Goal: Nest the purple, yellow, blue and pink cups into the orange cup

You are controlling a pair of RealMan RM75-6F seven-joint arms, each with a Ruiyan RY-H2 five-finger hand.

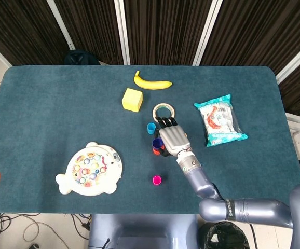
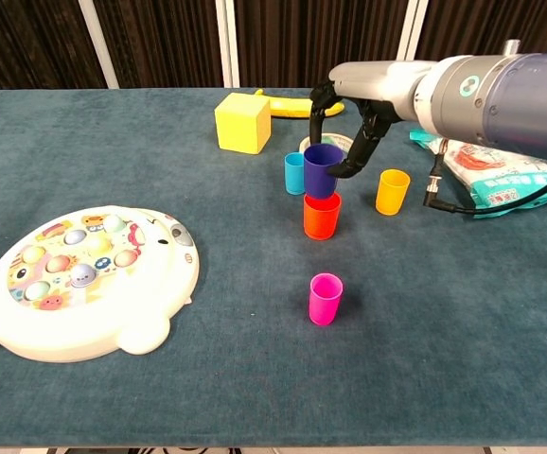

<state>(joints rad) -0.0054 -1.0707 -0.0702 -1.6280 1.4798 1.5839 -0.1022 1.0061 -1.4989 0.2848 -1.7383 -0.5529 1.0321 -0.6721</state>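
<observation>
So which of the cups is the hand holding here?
The purple cup, pinched by the right hand directly above the orange cup. The blue, yellow and pink cups stand untouched.

— What colours are you seeing on that surface (image 2: 113, 397)?

— It's deep teal. Your cups: purple cup (image 2: 323, 169), orange cup (image 2: 321, 215), yellow cup (image 2: 392, 191), blue cup (image 2: 296, 173) (a light sky blue), pink cup (image 2: 326, 298).

— And the rest?

— Yellow cube (image 2: 243, 122), yellow banana (image 1: 152, 82), a cream tape ring (image 1: 163, 113), a teal packet (image 1: 220, 119) printed red and white. The fish toy (image 2: 75, 281) is white with pastel dots. Your right hand (image 1: 172, 137) is grey with black fingers.
</observation>
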